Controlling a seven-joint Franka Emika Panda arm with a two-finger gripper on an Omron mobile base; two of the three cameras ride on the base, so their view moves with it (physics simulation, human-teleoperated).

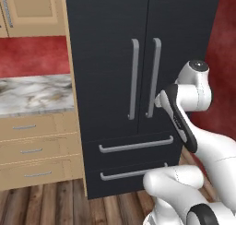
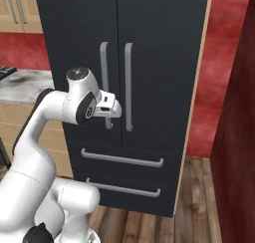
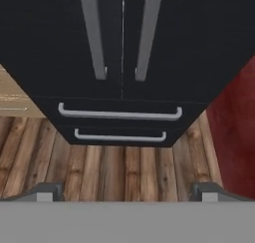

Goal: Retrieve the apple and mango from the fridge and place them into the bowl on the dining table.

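Hand view: fridge (image 3: 124, 48) shut, dead ahead of gripper (image 3: 124, 192); fingers spread wide, empty. Vertical door handles (image 3: 94, 33) just above, probably slightly beyond reach.

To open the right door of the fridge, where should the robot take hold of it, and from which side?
Probably grip the right door's bar handle on the fridge, around its middle or lower part. It is a long upright bar standing off the door, so the open tool should come straight from the front with one finger on each side of the bar. It sits beside the centre seam, so the door likely hinges at its outer edge.
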